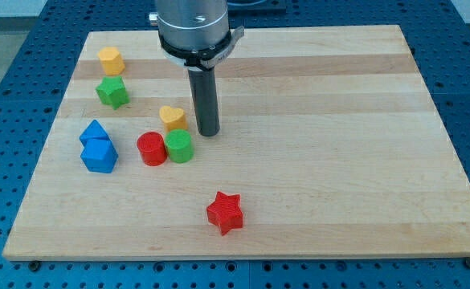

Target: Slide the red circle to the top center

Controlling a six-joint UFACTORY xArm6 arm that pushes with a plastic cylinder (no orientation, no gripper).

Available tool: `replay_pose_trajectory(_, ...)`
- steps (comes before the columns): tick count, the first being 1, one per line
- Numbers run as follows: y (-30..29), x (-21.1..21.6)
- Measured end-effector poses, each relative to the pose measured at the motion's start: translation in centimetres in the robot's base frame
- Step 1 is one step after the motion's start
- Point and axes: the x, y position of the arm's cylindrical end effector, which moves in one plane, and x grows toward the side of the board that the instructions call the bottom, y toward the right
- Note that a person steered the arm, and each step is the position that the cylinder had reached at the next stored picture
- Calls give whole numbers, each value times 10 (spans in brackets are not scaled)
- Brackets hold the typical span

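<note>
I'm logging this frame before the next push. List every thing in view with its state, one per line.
my tip: on the board, just right of the yellow heart, touching no block
red circle: upright, against the green circle
green circle: upright
yellow heart: flat, against the green circle
red star: flat, alone
green star: flat
yellow block: upright
two blue blocks: touching each other

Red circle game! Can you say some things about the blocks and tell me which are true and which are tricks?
1. The red circle touches the green circle. True.
2. My tip is pressing on the red star. False: it is up by the yellow heart, far from the star.
3. The two blue blocks sit at the view's left. True.
4. The green star is at the view's bottom right. False: it is upper left.
</note>
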Motion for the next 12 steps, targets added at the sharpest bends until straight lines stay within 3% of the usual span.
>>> replay_pose_trajectory(1, 0, -1)
replay_pose_trajectory(2, -5, -64)
replay_pose_trajectory(4, -15, -73)
replay_pose_trajectory(6, -77, -72)
replay_pose_trajectory(7, -88, -69)
replay_pose_trajectory(8, -82, -14)
replay_pose_trajectory(10, -102, -18)
replay_pose_trajectory(11, -105, 26)
replay_pose_trajectory(12, -105, 38)
